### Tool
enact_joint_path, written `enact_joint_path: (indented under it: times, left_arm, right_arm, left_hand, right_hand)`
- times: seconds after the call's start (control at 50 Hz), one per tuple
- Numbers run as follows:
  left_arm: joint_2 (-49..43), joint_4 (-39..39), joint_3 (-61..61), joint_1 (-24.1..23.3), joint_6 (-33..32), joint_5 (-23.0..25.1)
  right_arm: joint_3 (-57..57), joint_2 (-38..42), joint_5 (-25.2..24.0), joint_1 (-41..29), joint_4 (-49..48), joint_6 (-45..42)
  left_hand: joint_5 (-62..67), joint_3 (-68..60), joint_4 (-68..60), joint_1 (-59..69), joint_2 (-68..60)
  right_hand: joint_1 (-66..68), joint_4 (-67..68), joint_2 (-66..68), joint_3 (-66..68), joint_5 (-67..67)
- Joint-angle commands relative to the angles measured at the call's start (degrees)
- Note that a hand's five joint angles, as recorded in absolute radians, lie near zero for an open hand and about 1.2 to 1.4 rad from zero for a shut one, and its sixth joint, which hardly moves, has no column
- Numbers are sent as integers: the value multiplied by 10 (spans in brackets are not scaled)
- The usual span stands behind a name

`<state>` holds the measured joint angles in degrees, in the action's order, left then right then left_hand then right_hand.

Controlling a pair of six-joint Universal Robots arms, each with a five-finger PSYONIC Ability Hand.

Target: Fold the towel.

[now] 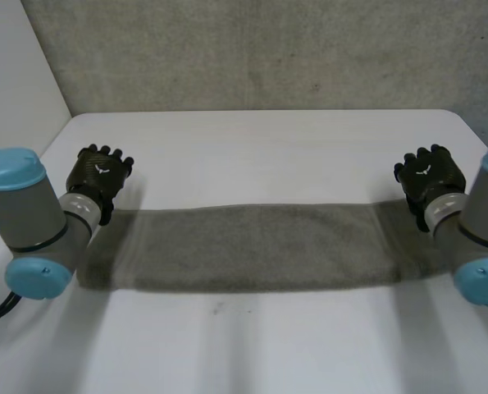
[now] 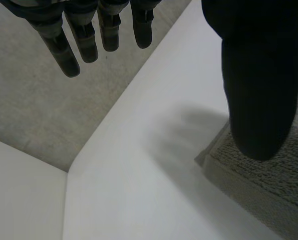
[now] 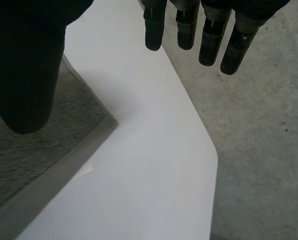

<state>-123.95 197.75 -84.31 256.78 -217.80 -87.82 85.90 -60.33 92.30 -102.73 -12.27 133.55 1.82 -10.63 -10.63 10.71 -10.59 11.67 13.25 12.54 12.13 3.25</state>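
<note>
Towel (image 1: 252, 246) flat on table (image 1: 260, 148), spanning both arms. Left hand (image 1: 100, 174) and right hand (image 1: 428, 174) hover at its far corners, fingers straight, released. Grey wall (image 1: 260, 49) behind.

A smooth white tabletop (image 1: 260, 148) stood before a rough, speckled grey surface (image 1: 268, 49) — a plain white panel (image 1: 14, 74) flanked its left side.

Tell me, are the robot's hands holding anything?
No, nothing. The left hand and the right hand are both open with straight fingers, and the towel lies flat on the table.
</note>
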Motion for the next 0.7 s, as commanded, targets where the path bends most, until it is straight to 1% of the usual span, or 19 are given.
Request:
enact_joint_path:
  times: [0.02, 0.04, 0.08, 0.12, 0.14, 0.18, 0.3, 0.34, 0.36, 0.38, 0.4, 0.42, 0.44, 0.46, 0.48, 0.52, 0.54, 0.62, 0.7]
  left_arm:
    - [63, 43, -85, 0, 6, 2]
    - [70, 54, -99, 0, 6, 2]
    - [76, 66, -111, 0, 7, 2]
    - [80, 74, -119, 0, 7, 1]
    - [84, 79, -125, 0, 7, 2]
    - [86, 80, -127, -1, 8, 1]
    - [90, 80, -128, -3, 9, 1]
    - [90, 80, -129, -4, 8, 1]
    - [90, 81, -132, -3, 9, 1]
    - [90, 81, -132, -3, 9, 1]
    - [90, 82, -135, -2, 8, 2]
    - [90, 83, -138, -1, 9, 3]
    - [90, 83, -138, -1, 9, 3]
    - [90, 84, -139, -1, 8, 3]
    - [91, 84, -139, -1, 8, 2]
    - [91, 84, -139, -1, 8, 3]
    - [91, 84, -139, -1, 8, 3]
    - [92, 83, -139, -2, 8, 2]
    - [96, 83, -141, -3, 8, 2]
  right_arm:
    - [82, -76, -90, 70, 80, 25]
    - [82, -76, -90, 70, 80, 25]
    - [114, -85, -124, 96, 99, 26]
    - [129, -85, -138, 105, 99, 25]
    - [129, -85, -138, 105, 99, 25]
    - [150, -85, -152, 122, 92, 24]
    - [172, -84, -166, 142, 67, 23]
    - [175, -78, -175, 147, 45, 22]
    - [175, -78, -175, 147, 44, 22]
    - [176, -75, -179, 150, 31, 22]
    - [176, -72, -181, 154, 20, 22]
    - [176, -72, -181, 154, 20, 22]
    - [176, -66, -182, 156, 10, 22]
    - [176, -66, -182, 156, 10, 22]
    - [176, -60, -182, 158, 5, 22]
    - [176, -54, -184, 159, 4, 22]
    - [175, -47, -182, 161, 5, 17]
    - [168, -40, -174, 167, 7, 12]
    - [161, -50, -153, 204, 3, 3]
  left_hand:
    - [-9, -3, -3, 2, -3]
    - [-9, -3, -3, 2, -3]
    - [-9, -3, -3, 2, -3]
    - [-9, -3, -3, 2, -3]
    - [-9, -3, -3, 2, -3]
    - [-9, -3, -3, 2, -3]
    - [-9, -3, -3, 2, -3]
    - [-9, -3, -3, 2, -3]
    - [-9, -3, -3, 2, -3]
    - [-9, -3, -3, 2, -3]
    - [-11, -1, -1, 0, -1]
    - [-11, -1, -1, 0, -1]
    - [-11, -1, -1, 0, -1]
    - [-11, -1, -1, 0, -1]
    - [-13, 1, 1, -2, 0]
    - [-14, 2, 2, -3, 2]
    - [-14, 2, 3, -3, 2]
    - [-16, 4, 4, -5, 4]
    - [-16, 4, 4, -5, 4]
  right_hand:
    - [-9, -25, -18, -14, -25]
    - [-9, -25, -18, -14, -25]
    - [31, 15, 22, 26, 15]
    - [53, 37, 44, 48, 37]
    - [53, 37, 44, 49, 37]
    - [125, 109, 116, 120, 109]
    - [176, 160, 167, 171, 160]
    - [263, 247, 254, 258, 247]
    - [263, 248, 255, 259, 248]
    - [325, 309, 316, 320, 309]
    - [421, 405, 412, 416, 405]
    - [421, 406, 413, 417, 406]
    - [540, 524, 531, 535, 524]
    - [541, 525, 532, 536, 525]
    - [596, 580, 587, 591, 580]
    - [610, 594, 601, 605, 594]
    - [670, 654, 661, 665, 654]
    - [683, 667, 675, 679, 667]
    - [683, 667, 675, 679, 667]
